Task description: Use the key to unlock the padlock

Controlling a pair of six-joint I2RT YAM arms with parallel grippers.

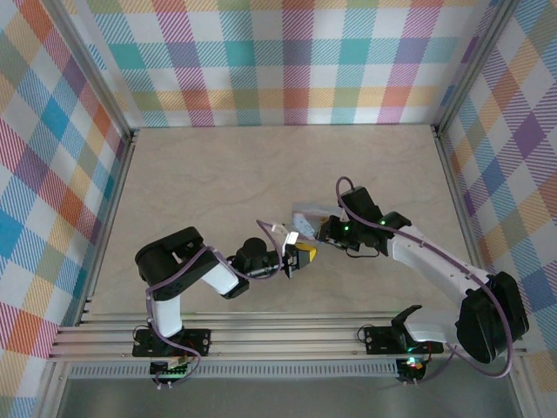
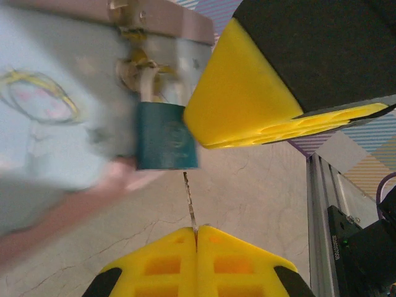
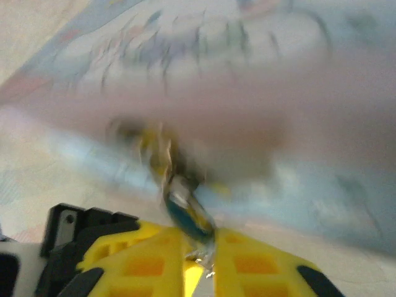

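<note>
1. Where the two arms meet over the table (image 1: 218,165), the top view tells us little. The left gripper (image 1: 302,254) and right gripper (image 1: 320,233) crowd together at the near edge of the pale blue tin box (image 1: 305,216), and the small parts between them are too tiny to make out.
2. From the left wrist we see the left gripper (image 2: 197,230) pressed shut on the key (image 2: 190,201). Only its thin blade shows, rising from the seam between the yellow pads, and its head is hidden between them.
3. The blade's tip reaches the bottom edge of the teal padlock (image 2: 166,137), which hangs from the hasp on the box. We cannot tell whether the tip sits inside the keyhole.
4. One yellow finger (image 2: 247,105) of the right gripper lies against the padlock's right side, while its mate is out of sight.
5. The right wrist view is badly blurred — there the right gripper's pads appear clamped on the padlock's lower end, with the box a pale smear behind.
</note>
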